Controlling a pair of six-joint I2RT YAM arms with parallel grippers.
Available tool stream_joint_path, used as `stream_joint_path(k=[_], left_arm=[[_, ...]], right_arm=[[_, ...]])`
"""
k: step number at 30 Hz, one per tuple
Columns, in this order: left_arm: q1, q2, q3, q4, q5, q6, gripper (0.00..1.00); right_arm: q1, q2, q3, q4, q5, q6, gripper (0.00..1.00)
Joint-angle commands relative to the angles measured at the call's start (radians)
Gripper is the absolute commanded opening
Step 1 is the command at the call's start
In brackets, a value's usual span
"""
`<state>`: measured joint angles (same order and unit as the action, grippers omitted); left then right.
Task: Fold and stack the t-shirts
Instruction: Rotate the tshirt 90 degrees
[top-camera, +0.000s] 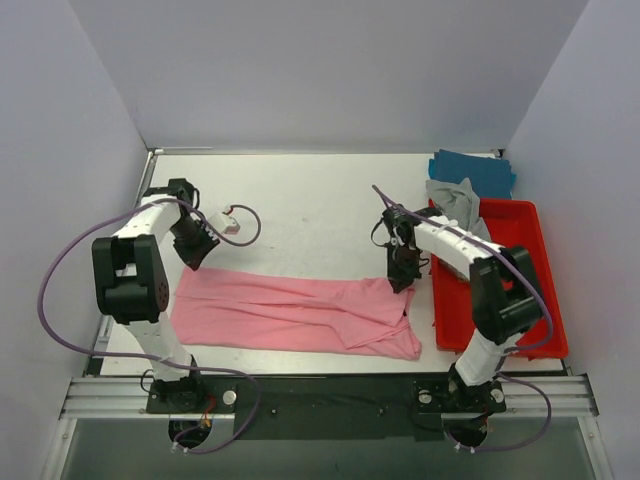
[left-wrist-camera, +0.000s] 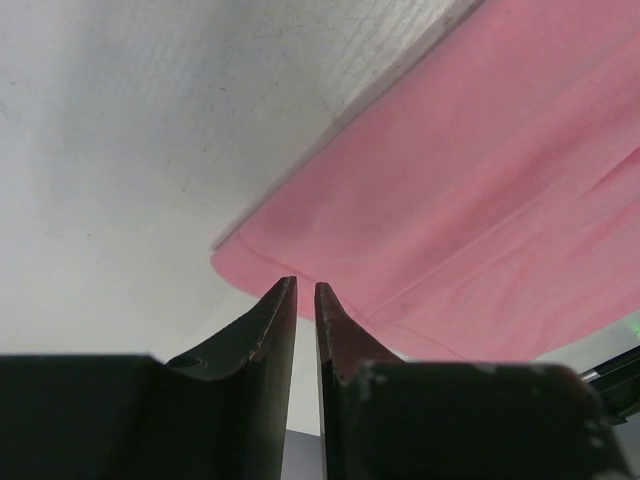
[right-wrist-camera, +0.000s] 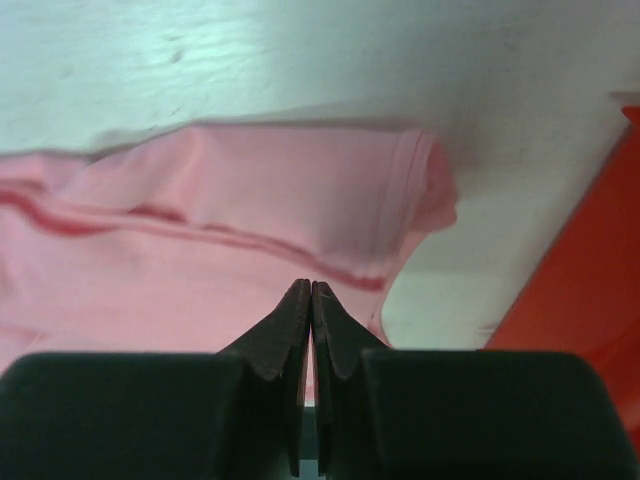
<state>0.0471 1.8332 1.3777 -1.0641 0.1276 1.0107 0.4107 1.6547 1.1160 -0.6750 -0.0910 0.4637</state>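
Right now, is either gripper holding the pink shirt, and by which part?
Neither visibly holds anything. The left gripper and right gripper are shut just above the pink shirt, near its far corners, with no cloth between the fingertips.

You are looking at a white surface (top-camera: 310, 195) that is carrying a pink t-shirt (top-camera: 290, 312), which is lying in a long folded band across the near half. A red plastic bin (top-camera: 512, 285) is sitting along the right edge. A teal-blue t-shirt (top-camera: 475, 170) is lying folded flat in the far right corner, and a grey t-shirt (top-camera: 455, 205) is draping from the surface over the bin's far rim.
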Motion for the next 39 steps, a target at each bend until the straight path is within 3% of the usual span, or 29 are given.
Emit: stream_joint_path(k=[1,7,9,14,16,18,23,29,34,39], left_arm=[[0.016,-0.038,-0.02,0.065,0.035,-0.066,0.24],[0.04,-0.042,0.004,0.053,0.046,-0.096,0.24],[0.039,-0.038,0.007,0.052,0.035,-0.101,0.24],[0.023,-0.034,-0.025,0.105,0.04,-0.147,0.27],[0.007,-0.035,-0.04,0.098,0.063,-0.169,0.27],[-0.004,-0.048,-0.071,0.11,0.066,-0.176,0.28],[-0.009,-0.066,-0.144,0.101,0.05,-0.166,0.27],[-0.006,-0.106,-0.215,0.105,0.033,-0.149,0.28],[-0.004,-0.114,-0.171,0.063,0.055,-0.156,0.28],[-0.006,-0.107,-0.115,0.03,0.067,-0.164,0.29]], right_arm=[[-0.051,0.126,0.018,-0.015,0.06,-0.028,0.0],[-0.081,0.417,0.335,-0.046,0.057,-0.102,0.0],[-0.082,0.551,0.545,-0.092,0.045,-0.129,0.0],[-0.085,0.839,1.248,-0.247,-0.007,-0.194,0.0],[-0.085,0.832,1.35,-0.23,-0.029,-0.215,0.0],[-0.085,0.731,1.271,-0.155,-0.006,-0.224,0.0],[-0.104,0.437,0.822,-0.014,0.031,-0.194,0.0],[-0.102,0.382,0.489,-0.001,0.033,-0.109,0.0],[-0.105,0.49,0.508,0.008,0.019,-0.053,0.0],[-0.11,0.684,0.703,-0.055,-0.042,0.039,0.0]])
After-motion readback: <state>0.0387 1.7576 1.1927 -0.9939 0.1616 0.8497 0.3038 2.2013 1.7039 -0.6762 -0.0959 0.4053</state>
